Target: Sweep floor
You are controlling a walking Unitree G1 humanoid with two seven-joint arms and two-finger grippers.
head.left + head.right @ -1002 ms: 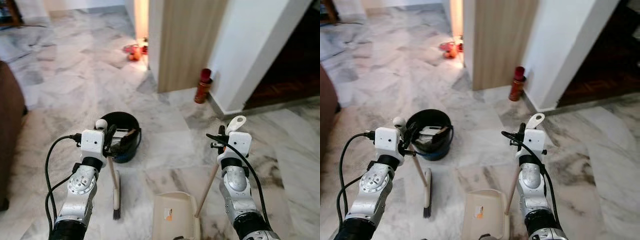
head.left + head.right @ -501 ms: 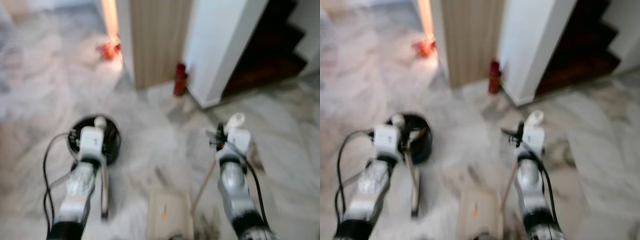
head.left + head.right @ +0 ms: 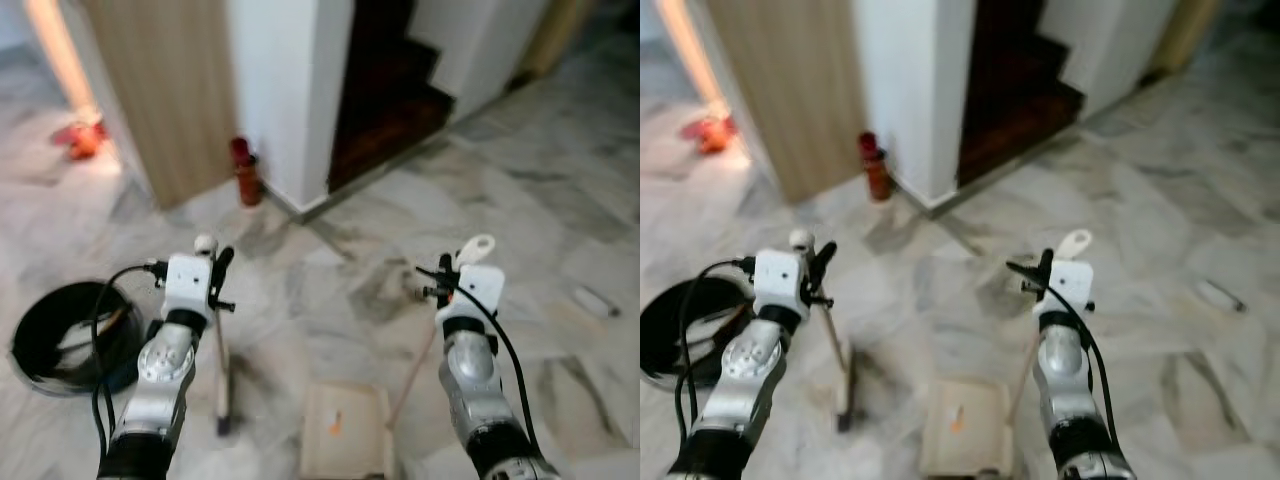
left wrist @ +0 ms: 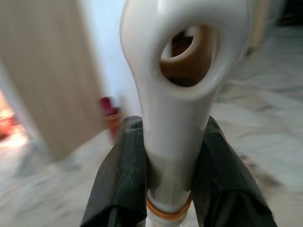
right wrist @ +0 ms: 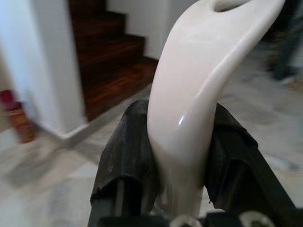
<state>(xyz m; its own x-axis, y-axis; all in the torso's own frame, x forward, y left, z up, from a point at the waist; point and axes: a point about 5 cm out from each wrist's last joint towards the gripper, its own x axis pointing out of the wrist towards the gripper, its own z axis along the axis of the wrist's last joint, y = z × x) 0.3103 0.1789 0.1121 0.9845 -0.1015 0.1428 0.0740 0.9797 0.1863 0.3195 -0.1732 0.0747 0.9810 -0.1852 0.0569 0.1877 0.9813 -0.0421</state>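
Gripping the broom [image 3: 221, 375] by its white handle top, the left gripper [image 4: 165, 175] is being kept clamped, 2 fingers [image 4: 120, 184] flanking it. The dustpan [image 3: 343, 440] handle is being pinched between the right gripper's [image 5: 177, 170] fingers [image 5: 128, 161], pan resting on the marble floor [image 3: 560, 200] between both arms.

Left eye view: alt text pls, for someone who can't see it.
The left gripper holds a broom and the right gripper holds the handle of a dustpan, both low over a marble floor. A black bucket sits to the robot's left; a red bottle stands by a white wall corner beside dark stairs.
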